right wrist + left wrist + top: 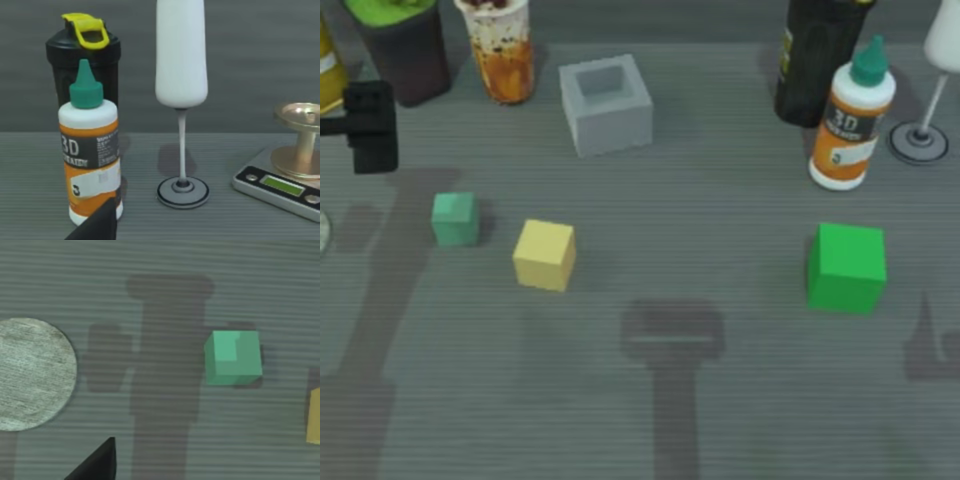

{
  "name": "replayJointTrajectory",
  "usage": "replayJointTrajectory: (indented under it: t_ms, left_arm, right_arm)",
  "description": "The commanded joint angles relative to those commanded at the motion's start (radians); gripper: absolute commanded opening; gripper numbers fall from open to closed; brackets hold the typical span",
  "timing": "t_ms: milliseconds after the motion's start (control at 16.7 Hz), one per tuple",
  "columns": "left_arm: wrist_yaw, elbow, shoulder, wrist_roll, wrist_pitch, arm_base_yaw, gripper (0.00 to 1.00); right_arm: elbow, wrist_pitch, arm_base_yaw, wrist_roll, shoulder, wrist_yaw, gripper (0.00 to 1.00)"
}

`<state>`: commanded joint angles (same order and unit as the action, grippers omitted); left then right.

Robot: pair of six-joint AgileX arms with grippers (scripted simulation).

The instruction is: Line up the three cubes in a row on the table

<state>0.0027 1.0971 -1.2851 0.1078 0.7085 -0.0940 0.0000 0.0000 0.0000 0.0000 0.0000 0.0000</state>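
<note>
Left claw [370, 125], matte black, state unclear, above ribbed table [720, 420] nr small teal cube [454, 219].

We are counting three solid cubes on the table [740, 420]: one teal cube [454, 218], one yellow cube [544, 254] and one green cube [846, 266]. We are also seeing one grey hollow block [606, 103], one glue bottle [851, 118], one black shaker [817, 55], one stemmed glass [928, 90], one scale [280, 186] and one stone disc [30, 373].
</note>
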Motion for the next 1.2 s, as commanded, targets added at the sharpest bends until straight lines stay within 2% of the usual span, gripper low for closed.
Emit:
replayJointTrajectory:
  t_ms: [360,660,840,1200]
  left_arm:
    - [-0.002,0.494,-0.624,0.051,0.332,-0.041,1.00]
    - [0.000,0.788,-0.923,0.080,0.497,-0.063,1.00]
    - [0.001,0.872,-1.006,0.088,0.537,-0.070,1.00]
    - [0.001,0.875,-1.013,0.087,0.536,-0.065,1.00]
  right_arm:
    - [0.000,0.000,0.000,0.000,0.000,0.000,1.00]
    - [0.000,0.000,0.000,0.000,0.000,0.000,1.00]
    - [0.000,0.000,0.000,0.000,0.000,0.000,1.00]
    - [0.000,0.000,0.000,0.000,0.000,0.000,1.00]
